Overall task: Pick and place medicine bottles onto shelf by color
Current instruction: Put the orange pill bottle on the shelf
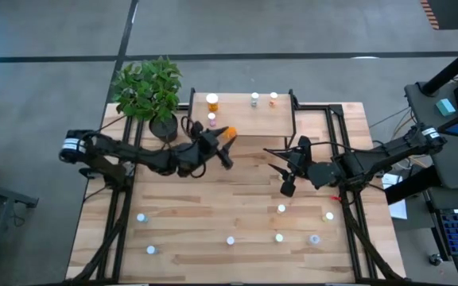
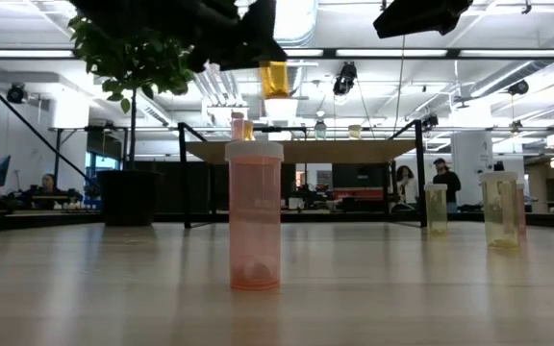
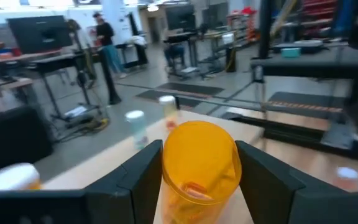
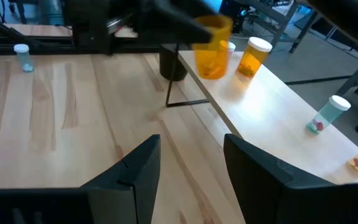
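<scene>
The shelf (image 1: pixel 241 117) stands at the table's far side. On it are a large orange bottle (image 1: pixel 212 101), a pink one (image 1: pixel 211 120), a pale green one (image 1: pixel 254 98) and a small orange one (image 1: pixel 273 98). My left gripper (image 1: pixel 225 137) is shut on an orange bottle (image 3: pixel 199 168), raised beside the shelf's near left corner (image 2: pixel 275 79). My right gripper (image 1: pixel 288 181) hovers open above the table right of centre, nothing between its fingers (image 4: pixel 191 146). Several small bottles stand on the tabletop, among them a pink one (image 2: pixel 255 216) and two yellowish ones (image 2: pixel 500 209). My left gripper pinches the orange bottle's body (image 3: pixel 166 177) between its two fingers, one on each side. The fingers (image 3: pixel 263 174) come in about level from the table's left. The bottle hangs roughly upright, lifted clear of table and shelf (image 4: pixel 211 46).
A potted plant (image 1: pixel 149 91) stands just left of the shelf. Loose bottles are scattered along the table's near half (image 1: pixel 142 217) (image 1: pixel 230 240) (image 1: pixel 314 238). Black frame rails run along both table sides. People stand in the room beyond.
</scene>
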`<act>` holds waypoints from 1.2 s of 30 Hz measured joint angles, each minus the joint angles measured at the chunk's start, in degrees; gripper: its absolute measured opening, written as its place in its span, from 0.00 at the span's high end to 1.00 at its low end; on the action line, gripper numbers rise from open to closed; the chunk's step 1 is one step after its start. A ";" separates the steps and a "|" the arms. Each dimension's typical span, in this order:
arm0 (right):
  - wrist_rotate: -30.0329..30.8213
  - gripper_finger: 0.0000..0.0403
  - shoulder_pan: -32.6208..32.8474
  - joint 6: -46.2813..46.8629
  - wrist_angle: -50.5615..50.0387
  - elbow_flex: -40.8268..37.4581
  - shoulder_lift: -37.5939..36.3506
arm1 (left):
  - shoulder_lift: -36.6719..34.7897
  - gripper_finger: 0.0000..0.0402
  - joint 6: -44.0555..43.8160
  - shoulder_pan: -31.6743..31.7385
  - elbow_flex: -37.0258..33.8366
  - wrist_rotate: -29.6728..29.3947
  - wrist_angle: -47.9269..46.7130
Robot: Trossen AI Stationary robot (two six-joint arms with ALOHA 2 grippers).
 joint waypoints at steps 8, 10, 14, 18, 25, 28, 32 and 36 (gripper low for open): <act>-0.02 0.59 -0.02 -0.06 -0.06 0.00 0.00 | 1.74 0.56 -1.08 4.65 7.02 0.16 -12.58; -0.03 0.59 0.00 -0.07 -0.10 0.00 0.00 | 2.73 0.56 -1.10 5.55 7.94 0.19 -12.83; -0.02 0.59 -0.02 -0.07 -0.13 0.00 0.00 | 3.63 0.56 -1.90 7.60 9.15 1.33 -14.47; -0.04 0.59 -0.02 -0.07 -0.24 0.00 0.00 | 5.64 0.56 -5.53 9.56 9.59 3.93 -14.81; -0.04 0.59 -0.02 -0.02 -0.46 0.00 0.00 | 9.02 0.56 -8.58 11.50 9.29 4.20 -14.70; -0.04 0.59 0.00 0.04 -0.70 0.00 0.00 | 9.43 0.56 -8.61 11.69 9.42 4.30 -13.11; -0.04 0.59 0.00 0.07 -0.78 0.00 0.00 | 9.34 0.56 -8.60 12.10 9.37 4.27 -13.10; -0.03 0.59 -0.01 0.08 -0.79 0.00 0.00 | 9.19 0.56 -8.64 12.25 9.37 4.16 -13.13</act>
